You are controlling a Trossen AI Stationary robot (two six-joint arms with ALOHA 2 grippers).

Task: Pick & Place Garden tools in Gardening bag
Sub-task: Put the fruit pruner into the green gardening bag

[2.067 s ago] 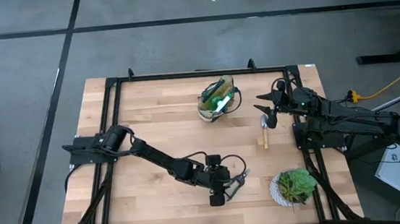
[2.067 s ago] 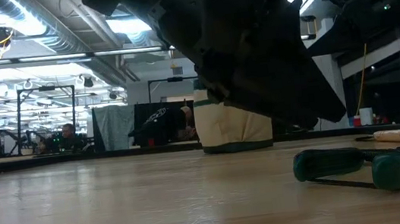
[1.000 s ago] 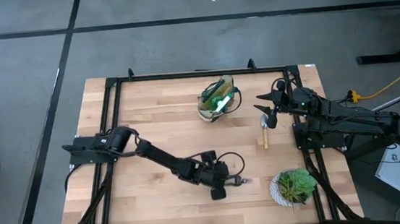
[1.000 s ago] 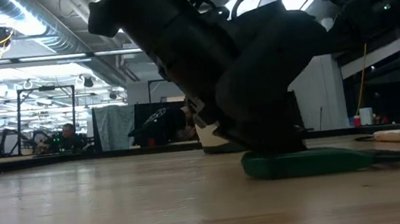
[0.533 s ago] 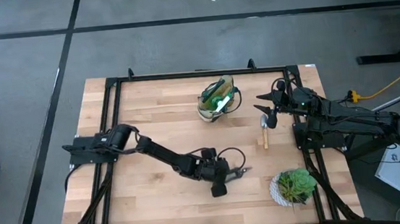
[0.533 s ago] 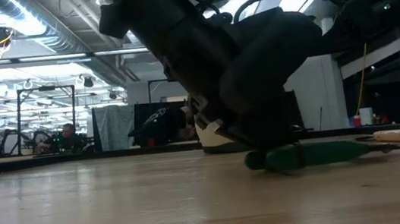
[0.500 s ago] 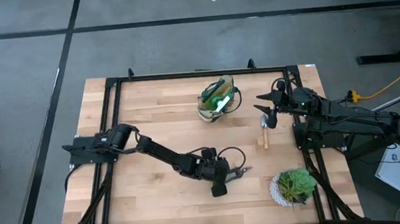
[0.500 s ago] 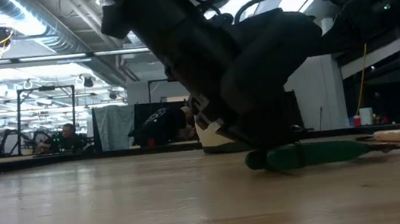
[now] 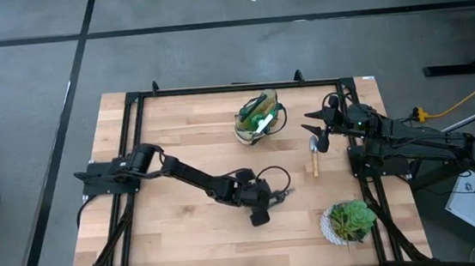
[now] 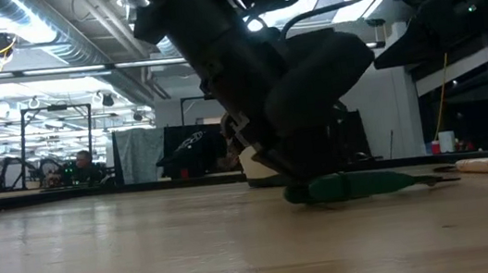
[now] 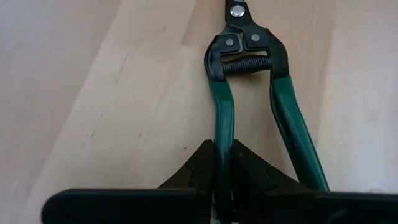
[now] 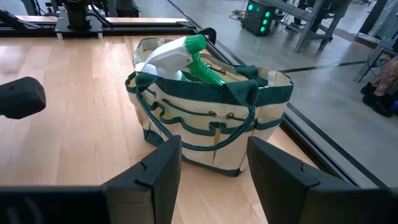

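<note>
- I have the pruning shears (image 11: 252,93), smooth green grips and a steel coil spring, near the worktop's (image 9: 161,148) middle; my left claw (image 9: 259,207) pinches one grip.
- The soft canvas gardening bag (image 12: 214,118) at 12 o'clock already holds the plastic spray bottle (image 12: 180,56).
- The wooden-handled tool (image 9: 314,159) at 3 o'clock waits beside my half-open right claw (image 9: 317,131).

Overhead camera covers the whole table (image 9: 178,138); low camera sits at tabletop level; wrist cameras look close, only the right one showing the bag (image 12: 211,118).
</note>
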